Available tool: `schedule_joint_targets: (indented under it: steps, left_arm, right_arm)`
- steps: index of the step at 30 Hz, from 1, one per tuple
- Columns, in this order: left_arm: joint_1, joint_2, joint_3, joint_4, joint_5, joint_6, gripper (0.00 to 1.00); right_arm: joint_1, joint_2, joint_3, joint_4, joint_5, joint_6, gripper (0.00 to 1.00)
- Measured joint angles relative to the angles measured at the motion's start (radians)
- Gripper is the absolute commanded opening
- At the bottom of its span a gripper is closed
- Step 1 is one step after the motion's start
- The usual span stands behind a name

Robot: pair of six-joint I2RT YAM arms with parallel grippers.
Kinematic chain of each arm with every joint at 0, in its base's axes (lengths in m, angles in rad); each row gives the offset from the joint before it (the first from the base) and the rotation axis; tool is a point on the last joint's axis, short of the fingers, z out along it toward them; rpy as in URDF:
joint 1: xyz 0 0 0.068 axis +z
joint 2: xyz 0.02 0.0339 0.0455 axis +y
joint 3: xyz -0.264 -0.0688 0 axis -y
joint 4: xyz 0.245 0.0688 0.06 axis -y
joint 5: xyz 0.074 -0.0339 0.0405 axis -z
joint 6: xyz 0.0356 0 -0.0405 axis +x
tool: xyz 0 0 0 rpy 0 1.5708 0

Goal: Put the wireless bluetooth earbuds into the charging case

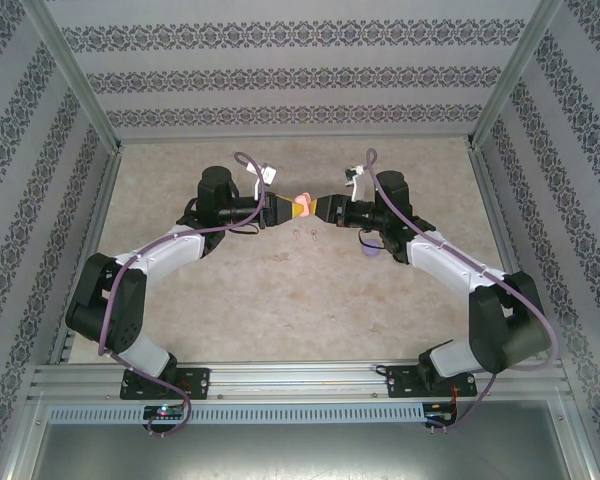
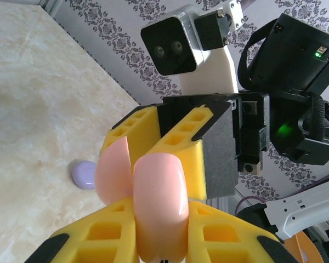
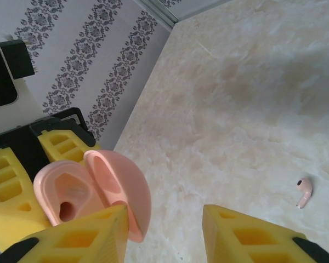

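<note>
Right wrist cam: pale pink stemmed earbud (image 3: 304, 193) sits lower right, outside the right gripper (image 3: 164, 238) and its parted fingers (image 3: 252, 235); left gripper (image 2: 162, 241) clamps pink plastic case (image 3: 118, 186).

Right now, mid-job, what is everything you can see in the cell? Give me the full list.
charging case: one, pale pink, lid open, held up off the table at its middle
earbuds: two, lying loose on the table just on the near side of the case; one is pale pink, the other is too small to tell its colour
purple disc: one, purple, on the table to the right of the earbuds
table: one, beige marbled top
left gripper: one, yellow-padded, shut on the charging case
right gripper: one, yellow-padded, open, facing the left one at the case's lid
</note>
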Motion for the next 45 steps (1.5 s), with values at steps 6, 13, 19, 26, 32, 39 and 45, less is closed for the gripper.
schedule_joint_targets:
  steps: [6,13,19,26,32,39,45]
  left_arm:
    - [0.0,0.0,0.0,0.0,0.001,0.0,0.0]
    - [0.001,0.001,0.0,-0.001,0.0,-0.003,0.0]
    - [0.0,0.001,0.0,-0.001,-0.016,-0.005,0.0]
    - [0.0,0.001,0.0,-0.001,-0.019,-0.007,0.0]
    - [0.0,0.001,0.0,-0.003,-0.019,-0.007,0.0]
    - [0.0,0.001,0.005,-0.01,-0.012,-0.007,0.0]
    - [0.0,0.001,0.007,-0.01,-0.012,-0.007,0.0]
  right_arm:
    - [0.009,0.002,0.0,0.02,-0.001,0.001,0.39]
    - [0.019,0.034,0.015,0.041,-0.015,0.01,0.3]
    - [0.019,0.045,0.024,0.055,-0.03,0.021,0.18]
    - [0.019,0.047,0.024,0.059,-0.037,0.022,0.2]
    - [0.017,0.047,0.016,0.066,-0.041,0.022,0.2]
    - [0.013,0.046,-0.003,0.077,-0.048,0.022,0.2]
    - [0.01,0.047,-0.003,0.082,-0.049,0.023,0.2]
